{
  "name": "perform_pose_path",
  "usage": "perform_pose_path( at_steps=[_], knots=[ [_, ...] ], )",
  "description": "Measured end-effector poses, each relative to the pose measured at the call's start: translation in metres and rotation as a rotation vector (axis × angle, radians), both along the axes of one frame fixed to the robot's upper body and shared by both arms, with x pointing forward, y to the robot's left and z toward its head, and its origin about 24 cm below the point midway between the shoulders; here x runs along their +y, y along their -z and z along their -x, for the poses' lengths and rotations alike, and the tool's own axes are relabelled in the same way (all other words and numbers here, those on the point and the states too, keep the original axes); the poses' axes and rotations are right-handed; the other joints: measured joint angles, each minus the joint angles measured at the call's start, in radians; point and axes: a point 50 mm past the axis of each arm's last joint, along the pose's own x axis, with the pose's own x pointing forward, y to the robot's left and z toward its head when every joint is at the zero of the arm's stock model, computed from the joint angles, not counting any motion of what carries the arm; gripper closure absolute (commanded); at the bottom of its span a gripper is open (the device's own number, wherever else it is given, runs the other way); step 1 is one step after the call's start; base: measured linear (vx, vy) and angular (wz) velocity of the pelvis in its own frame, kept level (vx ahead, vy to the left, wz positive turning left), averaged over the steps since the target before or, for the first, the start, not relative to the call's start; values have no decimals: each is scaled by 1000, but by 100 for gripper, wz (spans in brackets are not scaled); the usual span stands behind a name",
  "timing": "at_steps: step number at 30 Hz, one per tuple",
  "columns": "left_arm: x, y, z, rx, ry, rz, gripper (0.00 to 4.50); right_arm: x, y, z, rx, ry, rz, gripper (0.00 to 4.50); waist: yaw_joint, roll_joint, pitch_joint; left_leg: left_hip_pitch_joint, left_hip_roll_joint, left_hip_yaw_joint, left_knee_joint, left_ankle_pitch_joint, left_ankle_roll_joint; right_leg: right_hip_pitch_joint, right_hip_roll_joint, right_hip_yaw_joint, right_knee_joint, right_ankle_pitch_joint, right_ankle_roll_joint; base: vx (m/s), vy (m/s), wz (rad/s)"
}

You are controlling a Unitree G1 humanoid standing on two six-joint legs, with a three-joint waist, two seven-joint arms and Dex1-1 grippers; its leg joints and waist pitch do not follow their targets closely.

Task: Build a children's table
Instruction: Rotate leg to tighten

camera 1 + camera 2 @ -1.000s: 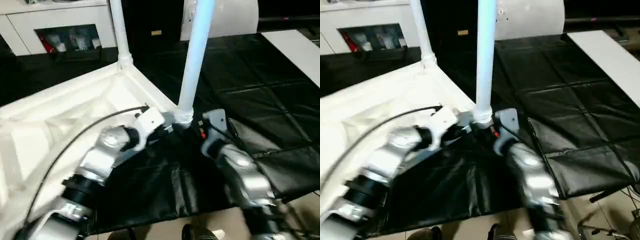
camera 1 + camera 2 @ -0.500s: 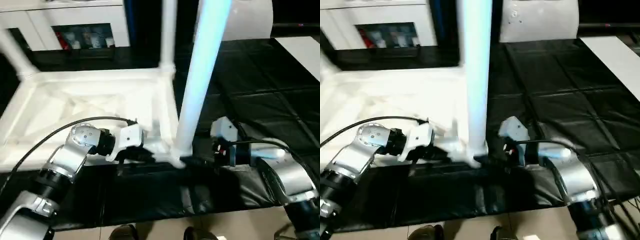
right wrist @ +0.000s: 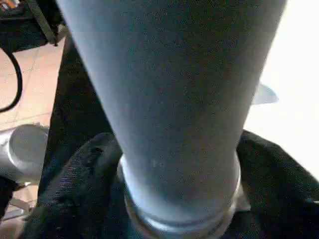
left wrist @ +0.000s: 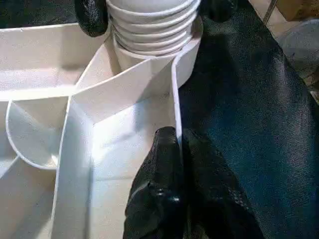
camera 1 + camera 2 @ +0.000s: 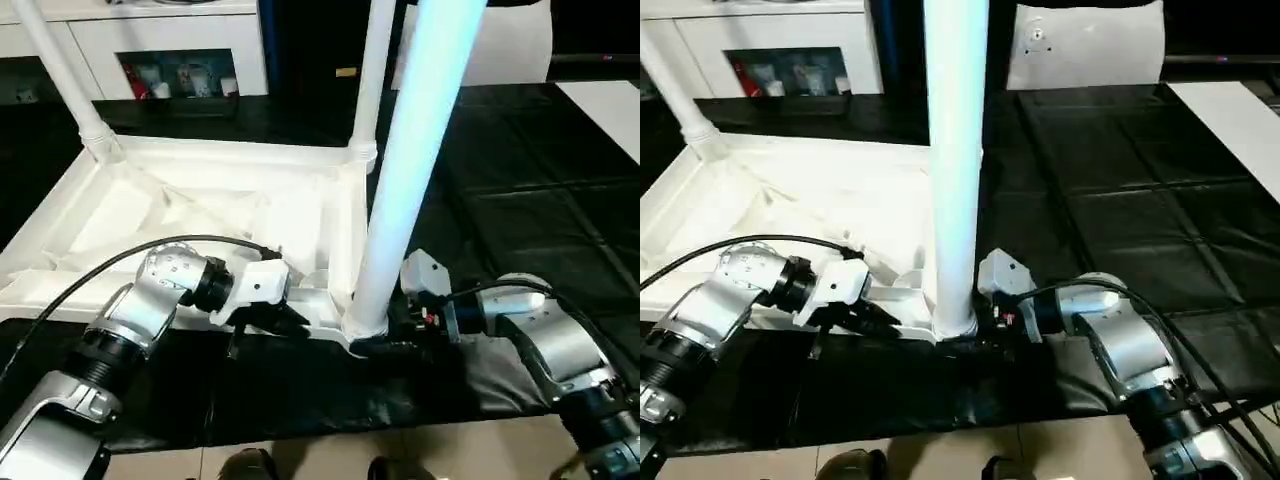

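Lying underside-up on the black mat (image 5: pixel 520 170), the tabletop (image 5: pixel 200 215) carries three upright legs. The right gripper (image 3: pixel 174 199) clasps the near leg (image 5: pixel 400 190) at its base; the left gripper (image 4: pixel 178 149) pinches the tabletop's rim beside that socket.

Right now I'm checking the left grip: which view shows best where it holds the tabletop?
Left wrist view: the left gripper pinches the tabletop rim beside the near leg. The eye views show it from the side, contact hidden.
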Motion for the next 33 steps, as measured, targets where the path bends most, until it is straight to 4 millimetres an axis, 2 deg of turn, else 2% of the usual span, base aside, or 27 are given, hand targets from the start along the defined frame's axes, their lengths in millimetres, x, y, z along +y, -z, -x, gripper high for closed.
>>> perform_pose_path(
  at_steps=[2, 5, 6, 13, 15, 19, 20, 23, 25, 27, 30, 33],
  knots=[
    [0, 0, 0, 0, 1, 0, 450, 0, 0, 0, 10, -2, -9, 135, 0, 0, 0, 0, 0, 0, 0, 0, 0, 0, 0, 0, 0, 0, 0, 0, 0, 0],
    [0, 0, 0, 5, 7, -2, 450, 0, 0, 1, 22, -2, -15, 146, 0, 0, 0, 0, 0, 0, 0, 0, 0, 0, 0, 0, 0, 0, 0, 0, 0, 0],
    [1, 0, 0, 6, 8, -2, 450, 0, 0, 1, 26, -3, -16, 163, 1, 0, 0, 0, 0, 0, 0, 0, 0, 0, 0, 0, 0, 0, 0, 0, 0, 0],
    [0, 1, 0, 6, 4, 2, 450, 0, 1, 1, 54, 11, -24, 174, 2, 0, 0, 0, 0, 0, 0, 0, 0, 0, 0, 0, 0, 0, 0, 0, 0, 0],
    [-2, 2, -2, 15, -44, 23, 450, 0, 5, 2, 70, 65, -48, 174, 3, 0, 0, 2, 0, 0, 0, 0, 0, 3, 0, 0, 0, 0, 0, 0, 0, 0],
    [-7, 4, -7, 16, -167, 51, 450, 1, 9, -2, 71, 229, -86, 175, -5, -2, 0, 7, -1, 1, 0, 0, 0, 6, -1, 1, 0, -2, 3, 0, 0, 0],
    [-8, 4, -9, 12, -209, 57, 450, 3, 10, -4, 64, 288, -100, 175, -8, -3, 1, 7, -1, 0, 0, 0, -1, 6, -1, 1, 0, -3, 5, 0, 0, 0],
    [-16, 7, -13, 31, -395, 111, 450, 9, 13, -14, 30, 526, -142, 175, -34, -2, 1, 7, -3, 0, 0, 1, -2, 4, -2, 3, -2, -3, 5, 0, 0, 0],
    [-28, 8, -14, 41, -485, 148, 450, 10, 14, -21, 20, 671, -163, 175, -55, -2, 2, 6, -6, 0, 0, 1, -2, 2, -5, 3, -3, -3, 6, 0, 0, 0],
    [-41, 8, -15, 37, -577, 177, 450, 13, 13, -29, 14, 798, -182, 175, -68, -1, 2, 6, -7, 0, 0, 1, -2, 1, -6, 3, -4, -3, 5, 0, 0, 0],
    [-57, 7, -14, 2, -735, 193, 450, 26, 11, -43, 9, 989, -199, 175, -83, 0, 1, 5, -7, 0, -2, 1, -2, -2, -6, 3, -2, -3, 5, 0, 0, 0],
    [-65, 4, -11, -21, -796, 200, 450, 32, 7, -48, -15, 1046, -192, 175, -87, 0, 1, 3, -7, 0, -5, 1, -2, -5, -4, 2, -3, -2, 5, 0, 0, 0]
  ],
)
